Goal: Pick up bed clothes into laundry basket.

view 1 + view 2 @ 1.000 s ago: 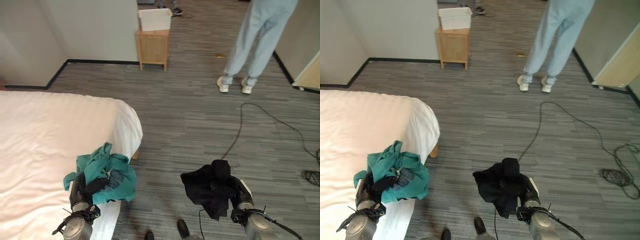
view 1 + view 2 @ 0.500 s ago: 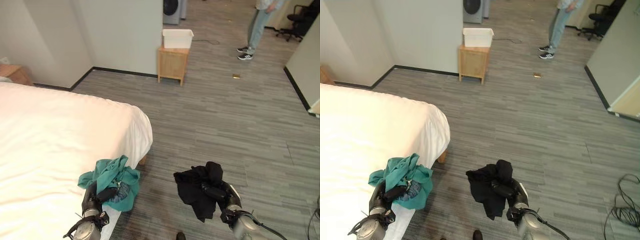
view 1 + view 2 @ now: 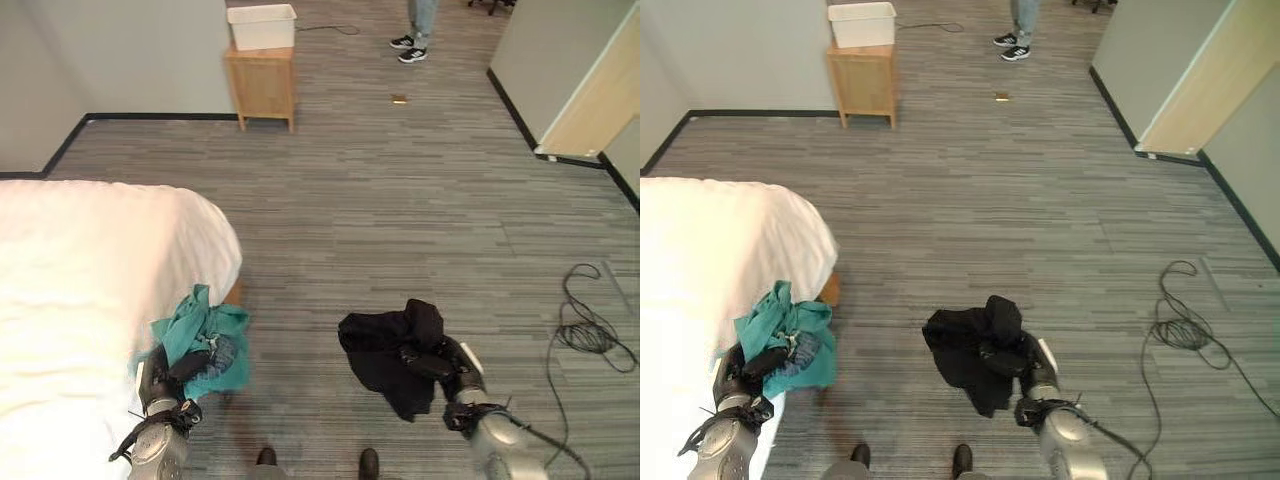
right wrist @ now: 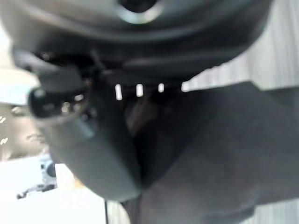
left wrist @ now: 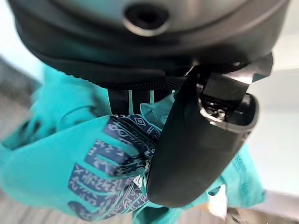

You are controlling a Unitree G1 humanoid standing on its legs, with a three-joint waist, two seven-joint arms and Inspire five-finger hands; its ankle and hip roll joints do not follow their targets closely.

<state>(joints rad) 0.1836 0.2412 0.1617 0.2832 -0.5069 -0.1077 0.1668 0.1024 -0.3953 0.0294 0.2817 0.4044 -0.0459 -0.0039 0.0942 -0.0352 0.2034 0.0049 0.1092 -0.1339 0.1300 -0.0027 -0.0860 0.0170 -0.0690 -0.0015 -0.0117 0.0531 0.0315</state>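
— Left wrist view first: what have your fingers got?

— My left hand (image 5: 196,140) has its thumb pressed over a teal garment (image 5: 56,140) with a blue printed patch, and my fingers are curled into the cloth behind it. So that hand is clamped on the teal garment.

— And the other one?

— In the right wrist view my right hand (image 4: 93,140) is closed the same way, thumb folded against a black garment (image 4: 210,140) that bunches up past it.

— Where do the two bundles sit in the room?

— From my head, the teal garment (image 3: 205,340) hangs off my left hand (image 3: 160,385) just beside the corner of the bed (image 3: 90,280), which has a white sheet. The black garment (image 3: 385,350) is held up over the grey striped floor (image 3: 400,200) by my right hand (image 3: 450,375), well apart from the bed.

— And the laundry basket?

— A white basket (image 3: 262,25) stands on a small wooden cabinet (image 3: 262,80) against the far wall, well away from both hands. Neither garment is in it.

— Anyone around?

— A person's shoes (image 3: 412,48) show at the far edge of the floor, to the right of the cabinet.
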